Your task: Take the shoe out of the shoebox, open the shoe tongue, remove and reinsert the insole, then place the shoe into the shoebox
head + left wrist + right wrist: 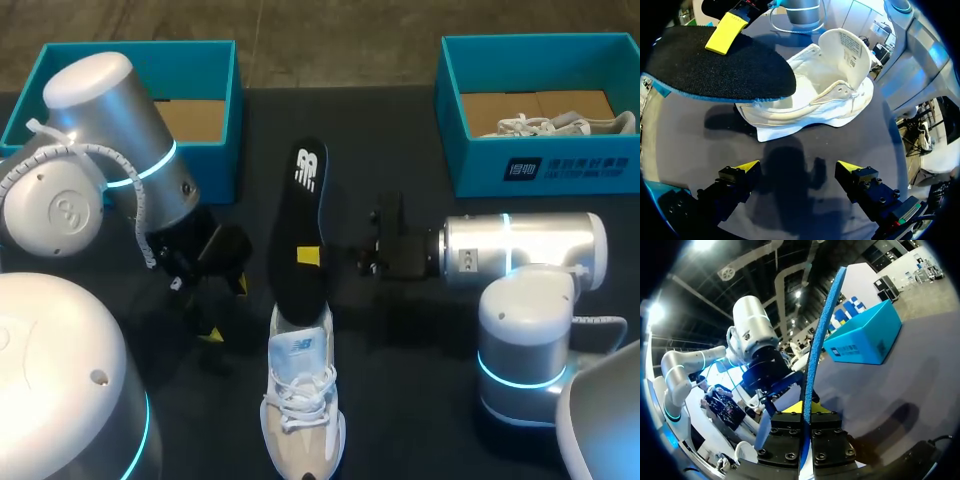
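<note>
Head view: the white lace-up sneaker [300,410] sits mid-bench on the dark bench [420,400], toe toward the near edge. The right jaws are clamped on the long black foam insole with blue edging [300,230], its near end over the heel opening. There's an open teal cardboard shoebox [210,60] far left and a second teal box [540,165] far right, both well apart from the shoe, so there's decent room.

Left wrist view: the left jaws are spread wide and empty, hovering just short of the sneaker. The tongue's pulled up.

Right wrist view: the insole runs edge-on between the closed jaws. My guess is it's light and floppy, so feed it toe-first. The sneaker looks soft and may slide, so steady it by the heel collar.
</note>
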